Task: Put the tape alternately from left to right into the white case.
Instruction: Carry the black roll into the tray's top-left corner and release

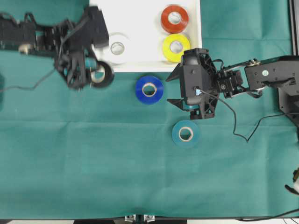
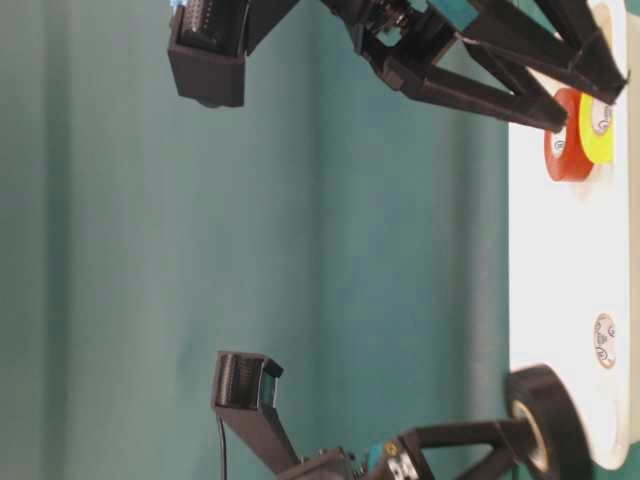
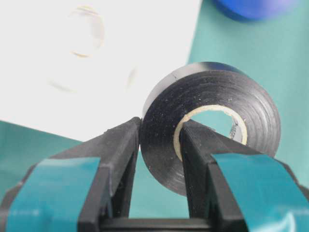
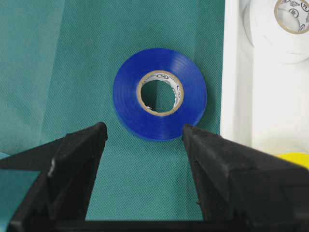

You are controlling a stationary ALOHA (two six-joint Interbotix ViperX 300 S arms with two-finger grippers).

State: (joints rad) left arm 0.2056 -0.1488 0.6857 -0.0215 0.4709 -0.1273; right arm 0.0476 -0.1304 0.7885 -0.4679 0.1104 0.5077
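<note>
Tape rolls, six total: white roll (image 1: pixel 117 47), orange-red roll (image 1: pixel 174 18) and yellow roll (image 1: pixel 176 47) already lie flat inside the white case (image 1: pixel 140 28). Three done, three left as far as visible. Black roll (image 1: pixel 102 74) is in the left gripper (image 1: pixel 93 72), off the cloth, just short of the case's near rim. One finger goes through the core, the other presses the outer wall, roll hangs roughly flat, jaws clamped tight on the wall. White roll sits just ahead of that pincer inside the case.

Blue roll (image 1: pixel 149 89) lies flat on the green cloth (image 1: pixel 93 163), directly ahead of the right gripper (image 4: pixel 145 140), framed between its fingers but not touched. Jaws spread wide, nothing held. Case rim runs beside that pincer's one side. Teal roll (image 1: pixel 186 133) sits on the cloth behind and beside it, near.

Left arm reaches in from the side, wrist pitched down, blurred in the overhead view, so likely moving. Right arm stretched low over the cloth, pincer angled down at the blue roll, looks parked. Likely next: black gets dropped in, then blue.
</note>
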